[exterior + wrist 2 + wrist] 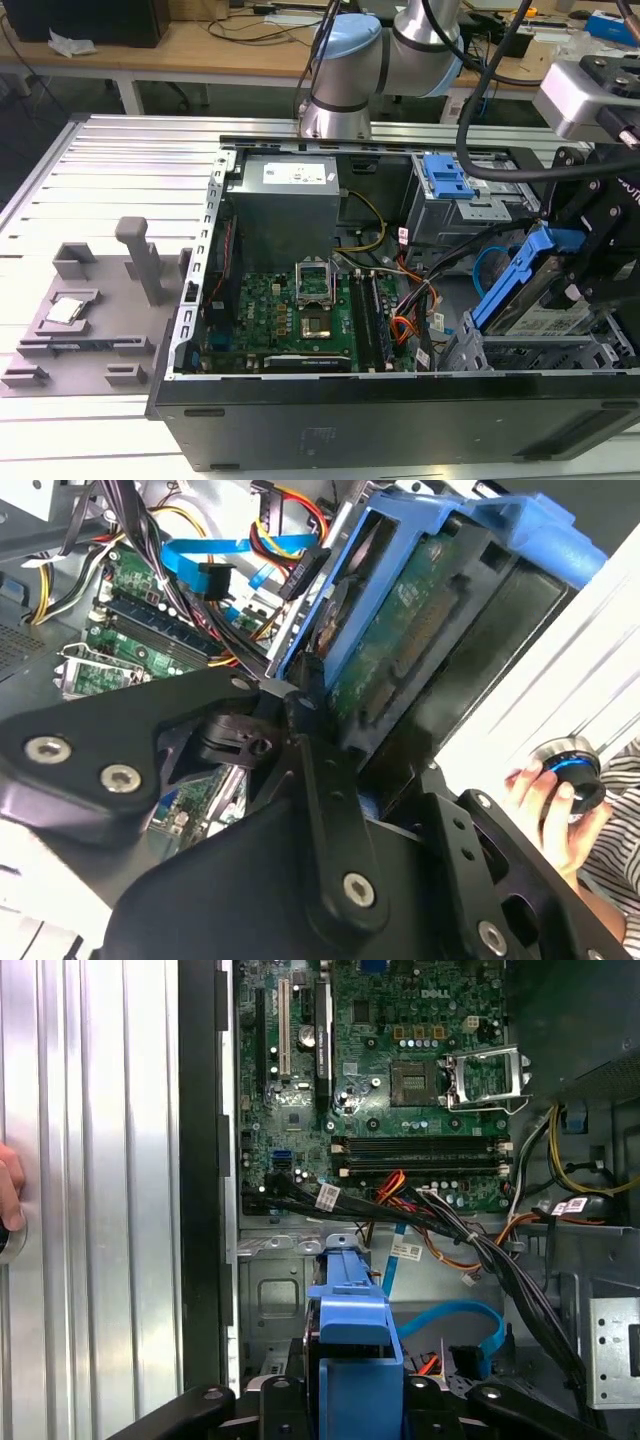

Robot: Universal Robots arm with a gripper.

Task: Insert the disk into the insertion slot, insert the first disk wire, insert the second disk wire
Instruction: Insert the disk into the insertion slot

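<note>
My gripper [585, 275] is shut on the disk [540, 300], a silver drive in a bright blue carrier. I hold it steeply tilted above the insertion slot [545, 355], the low grey cage at the case's front corner on the exterior view's right. The disk's lower end is close to the cage's top. In the second wrist view the disk's green underside [415, 610] faces the camera, with a black finger [310, 720] against the carrier's edge. In the first wrist view the blue carrier [355, 1325] rises between the fingers [285, 1400]. A blue data wire [450, 1315] and bundled power wires [470, 1235] lie loose nearby.
The open computer case [400, 420] lies on a ribbed aluminium table [110, 170]. Inside are the motherboard [300, 315], the power supply [290, 195] and a taller grey bay with a blue clip [445, 180]. A person's hand [545, 800] holds a round knob beside the case. A grey fixture [90, 300] sits on the exterior view's left.
</note>
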